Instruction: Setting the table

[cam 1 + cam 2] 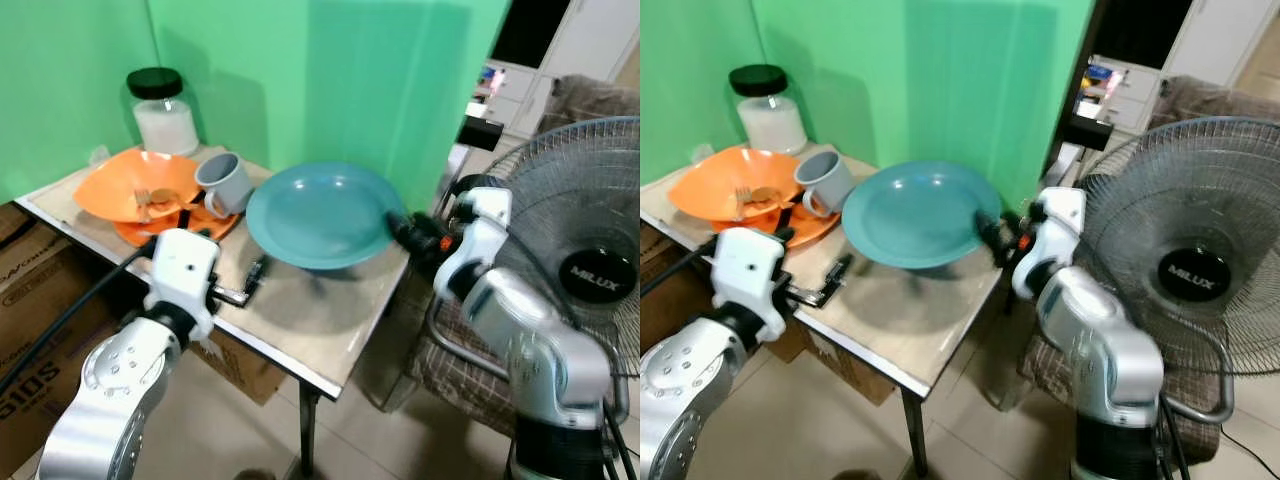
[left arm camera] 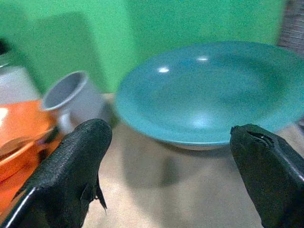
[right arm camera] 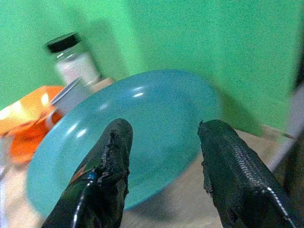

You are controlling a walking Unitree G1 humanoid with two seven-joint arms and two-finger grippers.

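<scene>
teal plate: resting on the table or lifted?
Lifted. The teal plate hangs tilted above the table, its shadow cast on the tabletop below, with the right end effector at its rim. The left end effector is open, nearby.

Plate point(image 1: 320, 212) sits raised over the bench's point(image 1: 310, 325) right half, right gripper point(image 1: 400, 228) at its right rim. Left of it the mug point(image 1: 224, 182), then the bowl point(image 1: 135, 185); jar point(image 1: 162, 110) behind. A fan point(image 1: 585, 250) stands off right.
</scene>
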